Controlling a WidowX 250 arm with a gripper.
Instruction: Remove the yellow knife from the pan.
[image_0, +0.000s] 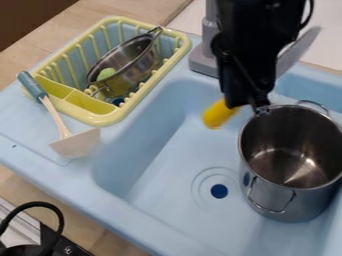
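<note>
Black cable at seven o'clock aside, the yellow knife clamped in the gripper at one could be knocked loose by the tap

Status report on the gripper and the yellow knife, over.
Gripper shut on yellow knife. Knife out of pot, above sink. Pot's rim looks close to gripper, possible snag.

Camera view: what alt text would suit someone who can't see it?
A black robot gripper holds a yellow-handled knife above a light-blue sink with a metal pot standing in it. At picture left, a yellow-green dish rack holds a metal pan, a spatula beside it.
</note>
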